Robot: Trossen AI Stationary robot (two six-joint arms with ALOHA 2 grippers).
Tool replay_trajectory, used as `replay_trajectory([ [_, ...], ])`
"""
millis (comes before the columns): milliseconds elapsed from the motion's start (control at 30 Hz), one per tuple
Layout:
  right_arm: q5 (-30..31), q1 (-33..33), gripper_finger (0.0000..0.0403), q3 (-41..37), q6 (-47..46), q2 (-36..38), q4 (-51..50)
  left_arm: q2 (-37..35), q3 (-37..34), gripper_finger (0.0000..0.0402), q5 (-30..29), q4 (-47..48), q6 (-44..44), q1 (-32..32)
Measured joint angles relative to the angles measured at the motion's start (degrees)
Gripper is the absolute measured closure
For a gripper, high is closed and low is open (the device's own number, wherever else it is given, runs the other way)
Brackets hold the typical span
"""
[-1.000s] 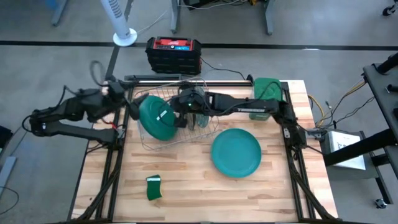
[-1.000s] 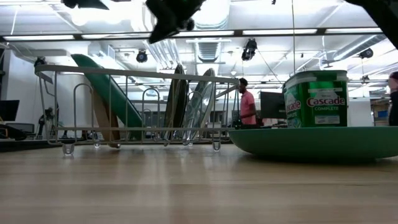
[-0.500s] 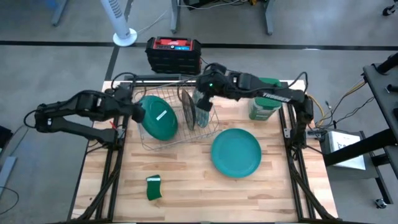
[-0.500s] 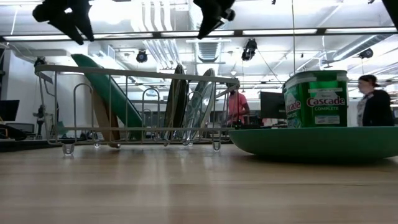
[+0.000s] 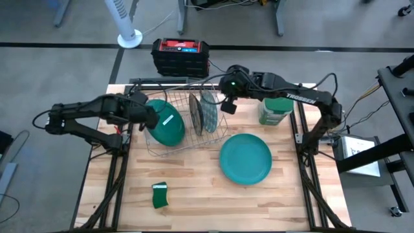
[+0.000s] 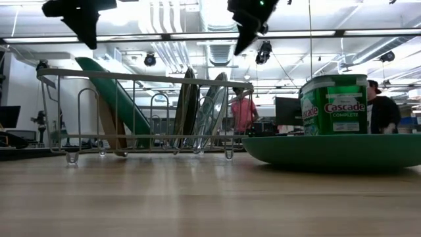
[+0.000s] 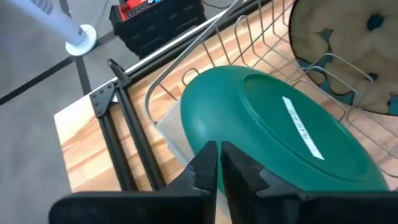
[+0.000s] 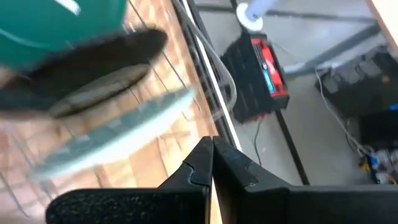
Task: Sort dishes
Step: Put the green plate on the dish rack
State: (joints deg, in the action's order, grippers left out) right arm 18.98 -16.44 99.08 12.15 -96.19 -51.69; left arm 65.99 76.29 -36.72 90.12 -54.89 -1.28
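While both pinched-together claws, left claw (image 5: pixel 152 120) and right claw (image 5: pixel 228 105), hang over the wire rack (image 5: pixel 217 133), the pale wooden plank worktop (image 5: pixel 194 194) stands on grey floor (image 5: pixel 52 26).

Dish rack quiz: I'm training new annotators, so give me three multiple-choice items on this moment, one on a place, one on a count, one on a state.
1. Where is the teal plate?
A. flat on the table
B. in the rack
C. on the canister

2. How many plates stand in the dish rack?
A. one
B. two
C. at least three

3. The left tool is:
A. wide open
B. shut, empty
C. holding a sponge

Key: 1 A, it lies beside the rack. 2 C, the dark green plate and two upright ones. 3 B, fingers together, nothing between them.
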Motion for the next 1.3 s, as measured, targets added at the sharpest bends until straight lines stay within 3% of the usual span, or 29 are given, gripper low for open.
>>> replay_trajectory([
  [267,-1.27,-3.00,0.0403,-12.43,-1.48,6.62,6.84,-1.11,-2.16,0.0401,2.35,-0.04,-1.71,-0.02],
  [433,-3.40,-3.51,0.0403,-17.68,-3.59,10.02,10.04,-2.62,-1.13,0.0401,5.43,-0.11,2.25,-1.00],
  [900,-4.49,-3.31,0.0403,-20.21,-6.22,11.79,10.52,-8.60,-7.25,0.0401,7.29,-0.06,3.36,-4.74],
  [1300,-4.49,-3.31,0.0403,-20.23,-6.22,11.75,10.52,-6.65,-10.00,0.0401,7.33,-0.09,2.82,-4.72],
])
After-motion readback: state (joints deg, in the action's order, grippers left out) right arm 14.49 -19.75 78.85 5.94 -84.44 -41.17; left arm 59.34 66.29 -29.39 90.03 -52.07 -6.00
